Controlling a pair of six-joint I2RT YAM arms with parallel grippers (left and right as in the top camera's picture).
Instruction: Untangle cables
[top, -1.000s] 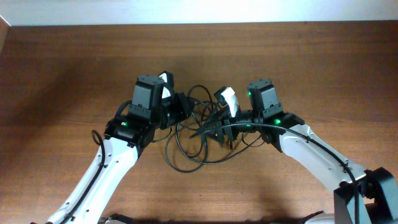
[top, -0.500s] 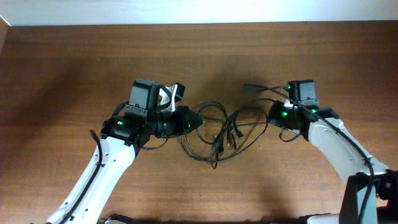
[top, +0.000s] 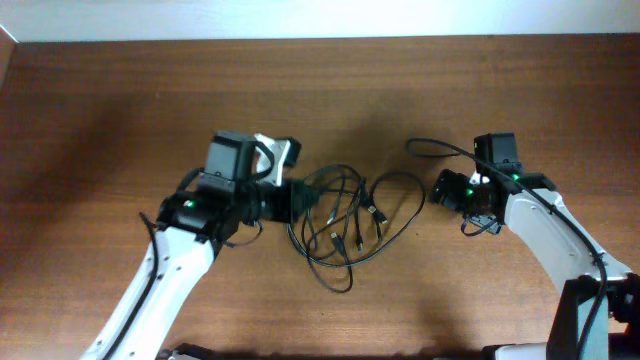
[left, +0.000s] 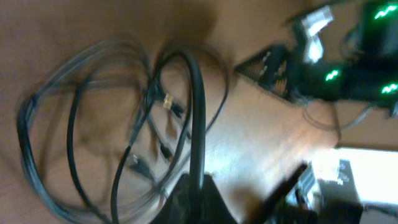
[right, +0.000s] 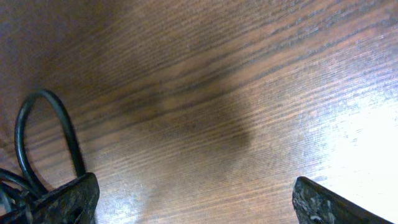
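At left gripper (top: 303, 198): closed tight on one strand of cables (top: 345, 228), loose tangle mid-table. At right gripper (top: 438, 190): spread wide, empty, just beside tangle's right loop. Beyond: open table (top: 100, 110) wood toward all edges.

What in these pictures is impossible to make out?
Overhead: cables overlap, too thin to trace each one.
Left wrist: motion blur smears the plugs.
Right wrist: left edge cuts off all but one loop.
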